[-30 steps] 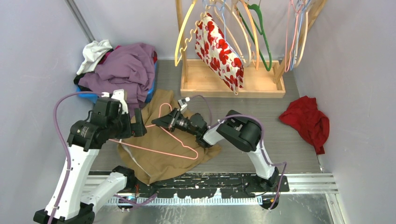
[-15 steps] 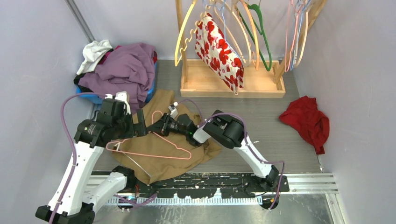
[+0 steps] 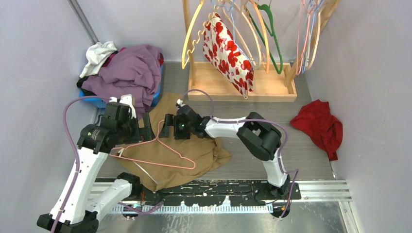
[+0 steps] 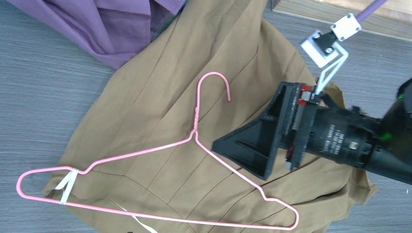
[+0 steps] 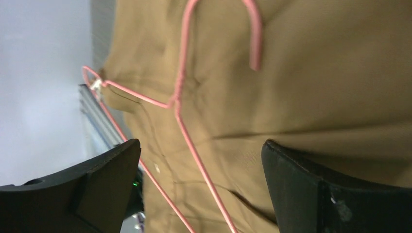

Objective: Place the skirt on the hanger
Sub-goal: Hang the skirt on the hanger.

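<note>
The brown skirt lies crumpled on the floor between the arms. A pink wire hanger lies flat on it, hook pointing away from the bases. My right gripper hovers low over the skirt with its jaws wide open, and one hanger arm runs between them untouched. From above, the right gripper sits just beyond the hanger's neck. My left gripper stands open beside the hanger's left side, holding nothing. Its fingers are out of the left wrist view.
A wooden rack with several hangers and a red-and-white floral garment stands at the back. A purple clothes pile fills a blue basket at back left. A red cloth lies right. Walls close both sides.
The right gripper opened and let go of the hanger near its neck. The hanger shifted left and toward the bases and now rests on the skirt. The left arm barely moved.
</note>
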